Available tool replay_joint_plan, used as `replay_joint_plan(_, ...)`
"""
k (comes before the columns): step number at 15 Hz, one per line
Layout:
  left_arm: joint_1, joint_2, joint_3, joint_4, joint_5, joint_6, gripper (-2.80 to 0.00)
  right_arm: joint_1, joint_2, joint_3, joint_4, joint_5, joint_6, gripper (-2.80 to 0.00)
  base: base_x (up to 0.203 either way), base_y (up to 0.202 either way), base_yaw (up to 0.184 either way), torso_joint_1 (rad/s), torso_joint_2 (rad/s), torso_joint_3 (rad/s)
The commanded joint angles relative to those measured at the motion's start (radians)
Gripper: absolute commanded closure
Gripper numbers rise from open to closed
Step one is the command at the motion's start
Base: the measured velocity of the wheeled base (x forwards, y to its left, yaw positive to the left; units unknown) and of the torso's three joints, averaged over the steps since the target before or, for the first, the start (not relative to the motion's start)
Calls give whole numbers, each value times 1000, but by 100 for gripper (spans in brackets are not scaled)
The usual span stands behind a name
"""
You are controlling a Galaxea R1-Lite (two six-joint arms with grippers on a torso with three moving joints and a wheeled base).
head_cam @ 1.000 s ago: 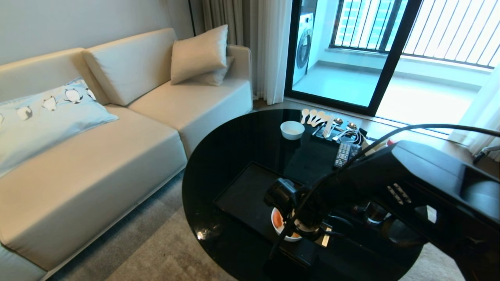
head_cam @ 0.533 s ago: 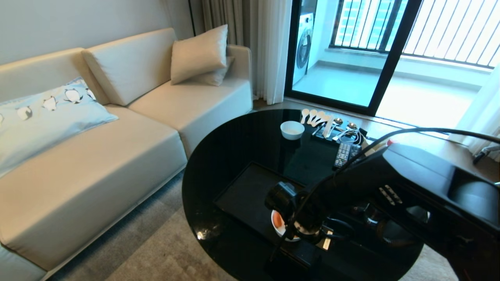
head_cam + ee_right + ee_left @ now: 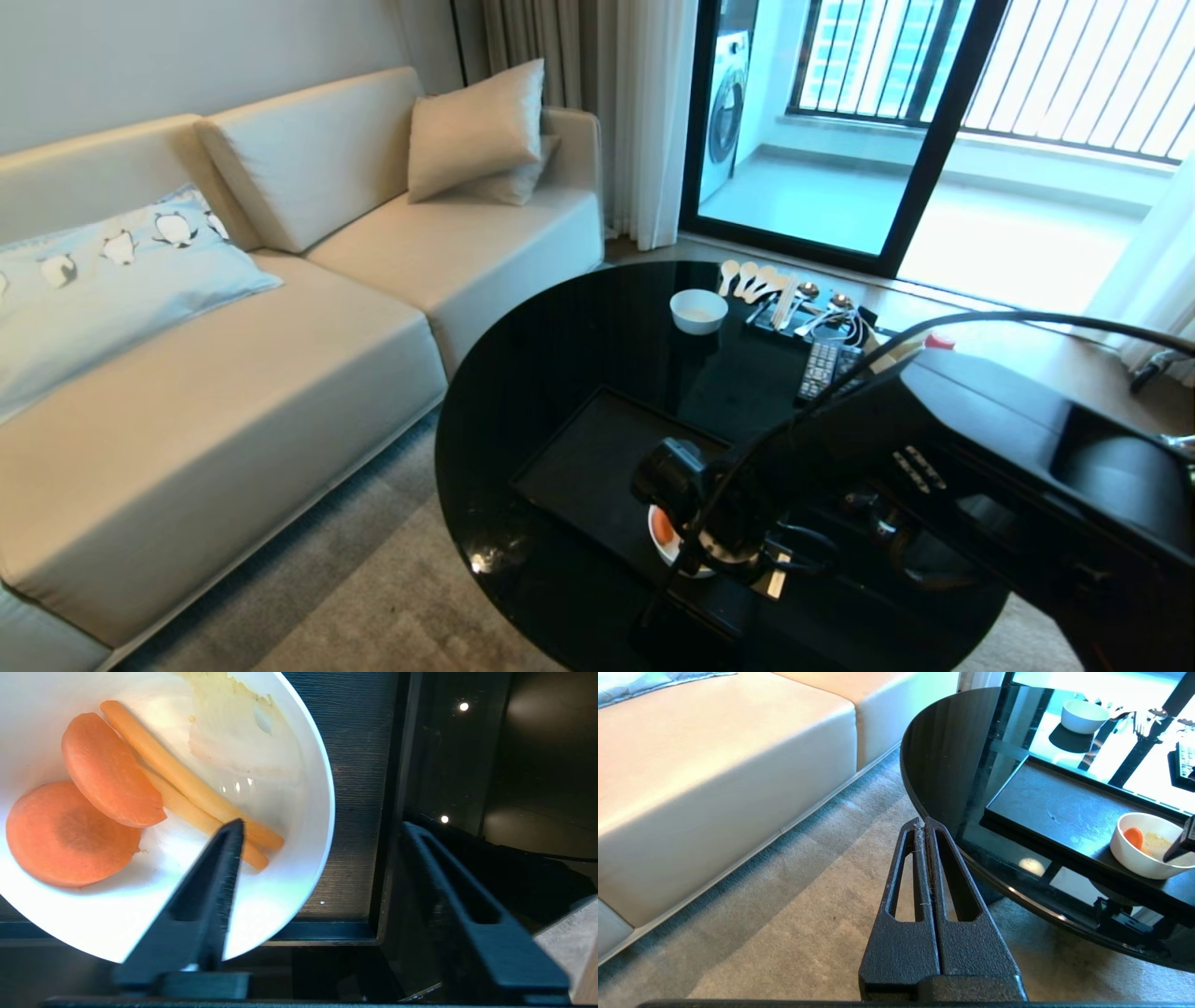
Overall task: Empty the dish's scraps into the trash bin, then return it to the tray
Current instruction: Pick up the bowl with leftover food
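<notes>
Over the dish [image 3: 154, 812], the right gripper's [image 3: 322, 828] fingers straddle its rim, parted.

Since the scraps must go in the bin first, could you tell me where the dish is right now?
The dish sits at the near right corner of the tray in the head view, scraps inside, with the right gripper straddling its rim.

The bowl [image 3: 289, 812] was glossy white, its glaze catching highlights around the moist carrot slices [image 3: 70, 816]. The tray [image 3: 1059, 816] looked matt black with a faint wood-like grain, set on a mirror-glossy black tabletop [image 3: 560, 336]. The left gripper [image 3: 924, 826] had rough, pebbled black fingers [image 3: 903, 933]. The sofa [image 3: 280, 373] seemed smooth, leather-like; the carpet [image 3: 808, 896] coarse-woven.
</notes>
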Motion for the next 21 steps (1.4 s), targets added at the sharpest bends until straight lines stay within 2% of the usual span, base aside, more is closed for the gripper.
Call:
replay_joint_plan(1, 0, 0, 0, -1, 0, -1, 0, 0, 8, -5, 3, -3, 9, 0, 0, 0, 0, 0, 0, 0)
replay_joint_plan(14, 0, 0, 0, -1, 0, -1, 0, 0, -1, -7, 23, -4, 3, 0, 0, 0, 0, 0, 0, 0)
replay_joint_plan(21, 0, 0, 0, -1, 0, 1, 0, 0, -119, 2, 77, -3, 4, 0, 0, 0, 0, 0, 0, 0)
